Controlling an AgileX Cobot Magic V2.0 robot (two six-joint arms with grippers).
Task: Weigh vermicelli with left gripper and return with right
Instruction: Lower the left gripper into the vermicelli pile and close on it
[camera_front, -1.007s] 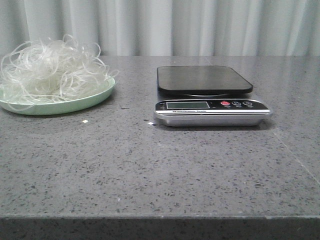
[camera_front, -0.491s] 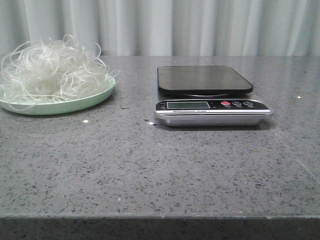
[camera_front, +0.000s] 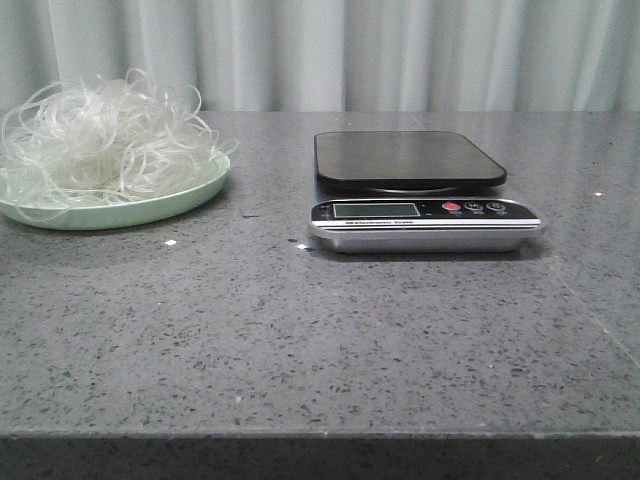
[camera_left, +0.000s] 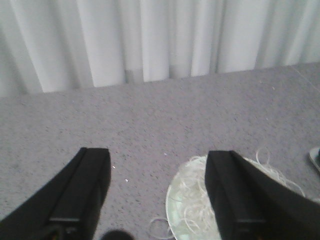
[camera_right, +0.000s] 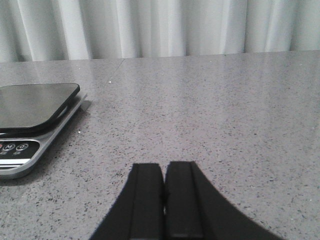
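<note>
On the left side of the grey speckled surface (camera_front: 320, 340) sits a pale green plate (camera_front: 150, 208). The vermicelli (camera_front: 100, 140) is piled on that plate in a big fluffy heap of thin, see-through white loops. The heap is about as wide as the plate, and a few loose strands stick out over the rim. Nothing is touching the vermicelli.

The left tool (camera_left: 157, 200) shows only in the left wrist view. Its two dark fingers (camera_left: 82, 190) stand far apart, so it is wide open, and it holds nothing. It hangs above the surface, with part of the plate and some noodle strands showing below, between the fingers and partly behind one of them.

A couple of tiny white crumbs (camera_front: 170, 242) lie on the surface between the plate and the scale.

Near the middle, a bit to the right, sits a kitchen scale (camera_front: 425, 210). It is well apart from the plate. It has a flat black top (camera_front: 405, 158) with nothing on it. Its silver front has a small screen (camera_front: 375, 210) and little buttons (camera_front: 472, 207), one of them red. What the screen says is too small to read.

The right tool (camera_right: 163, 200) shows only in the right wrist view. Its two black fingers are pressed together, closed, with nothing between them. It is over bare surface, off to the side of the scale.

A pale curtain (camera_front: 400, 50) hangs behind the surface.
</note>
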